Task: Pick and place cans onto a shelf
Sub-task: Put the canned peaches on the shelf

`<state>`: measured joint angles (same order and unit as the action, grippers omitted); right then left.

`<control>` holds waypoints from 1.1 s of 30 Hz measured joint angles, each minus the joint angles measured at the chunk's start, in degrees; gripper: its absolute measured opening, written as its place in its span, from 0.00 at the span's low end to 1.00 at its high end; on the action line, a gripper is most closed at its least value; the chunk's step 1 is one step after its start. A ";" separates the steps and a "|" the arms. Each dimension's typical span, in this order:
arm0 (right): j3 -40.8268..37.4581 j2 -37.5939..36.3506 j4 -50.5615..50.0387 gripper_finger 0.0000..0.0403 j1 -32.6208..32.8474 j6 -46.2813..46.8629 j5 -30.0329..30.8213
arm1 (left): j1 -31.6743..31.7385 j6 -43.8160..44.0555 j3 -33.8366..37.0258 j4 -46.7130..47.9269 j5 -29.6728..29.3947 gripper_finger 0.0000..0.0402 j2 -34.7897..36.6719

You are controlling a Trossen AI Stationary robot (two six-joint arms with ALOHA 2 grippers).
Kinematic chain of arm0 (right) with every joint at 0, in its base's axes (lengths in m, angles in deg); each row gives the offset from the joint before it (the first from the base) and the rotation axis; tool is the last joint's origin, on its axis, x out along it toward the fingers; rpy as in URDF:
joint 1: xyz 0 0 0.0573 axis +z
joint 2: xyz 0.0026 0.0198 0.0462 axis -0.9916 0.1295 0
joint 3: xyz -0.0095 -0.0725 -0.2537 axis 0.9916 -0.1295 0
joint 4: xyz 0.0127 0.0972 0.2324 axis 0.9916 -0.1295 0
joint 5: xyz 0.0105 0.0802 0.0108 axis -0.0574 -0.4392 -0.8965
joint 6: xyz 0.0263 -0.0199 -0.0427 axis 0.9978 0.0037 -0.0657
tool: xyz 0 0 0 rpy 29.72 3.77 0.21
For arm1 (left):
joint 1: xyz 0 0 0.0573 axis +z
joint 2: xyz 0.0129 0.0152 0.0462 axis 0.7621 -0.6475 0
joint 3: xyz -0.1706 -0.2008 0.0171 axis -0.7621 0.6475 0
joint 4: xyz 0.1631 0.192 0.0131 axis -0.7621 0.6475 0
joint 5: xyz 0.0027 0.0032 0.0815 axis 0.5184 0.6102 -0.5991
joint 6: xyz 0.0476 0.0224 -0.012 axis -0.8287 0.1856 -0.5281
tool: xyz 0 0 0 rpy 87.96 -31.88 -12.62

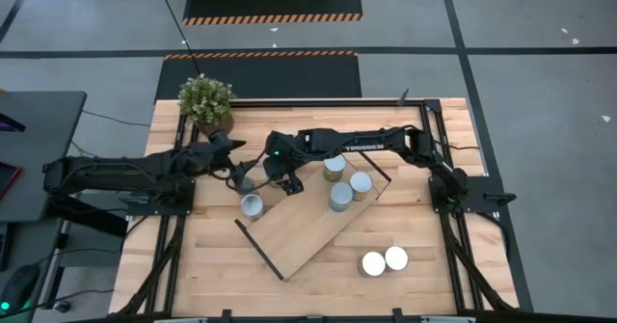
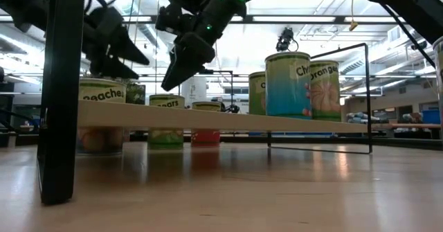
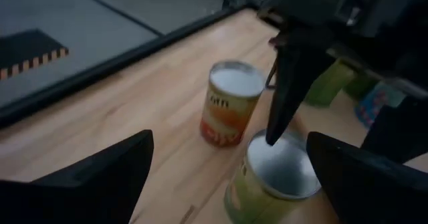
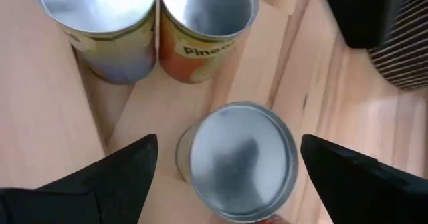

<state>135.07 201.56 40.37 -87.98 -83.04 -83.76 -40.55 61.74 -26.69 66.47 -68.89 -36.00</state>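
Observation:
The shelf (image 1: 307, 225) is a light-wood board with black wire ends, lying slantwise on the table. Three cans (image 1: 341, 196) stand on its far right end. My right gripper (image 1: 281, 180) is open, pointing down over a yellow-green can (image 4: 241, 160). That can also shows in the left wrist view (image 3: 275, 177). The fingers stand to either side just above its top. An orange can (image 3: 227, 110) and a peaches can (image 1: 252, 204) stand close by on the table. My left gripper (image 1: 234, 159) is open and empty, left of these cans.
Two more cans (image 1: 385, 261) stand on the table near its front right. A potted plant (image 1: 206, 101) stands at the far left corner. Both arms meet over the table's middle, close to each other. Bare tabletop (image 1: 193, 255) lies at the near left.

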 joint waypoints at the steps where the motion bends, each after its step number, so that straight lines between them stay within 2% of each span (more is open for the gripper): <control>1: 0.01 -0.01 0.75 0.94 -0.02 0.28 -0.39 | -0.26 -0.10 0.00 0.17 -0.18 1.00 1.20; 7: 0.48 -0.10 2.53 0.94 -0.29 0.59 -1.93 | -2.81 -0.16 0.00 0.29 -1.36 1.00 6.34; 14: -0.04 1.51 4.27 0.96 -1.90 2.71 -4.33 | -7.36 1.26 2.29 0.78 -9.86 1.00 8.79; 24: -0.13 1.81 3.08 0.97 -2.63 4.62 -3.93 | -9.00 2.37 2.27 1.09 -10.29 1.00 9.03; 33: -4.36 1.79 4.19 0.97 -2.61 4.97 -3.83 | -9.00 2.58 2.27 1.18 -10.28 1.00 9.03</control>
<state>130.72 203.35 44.56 -90.59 -78.07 -87.59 -49.55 64.32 -24.41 67.65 -79.17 -26.98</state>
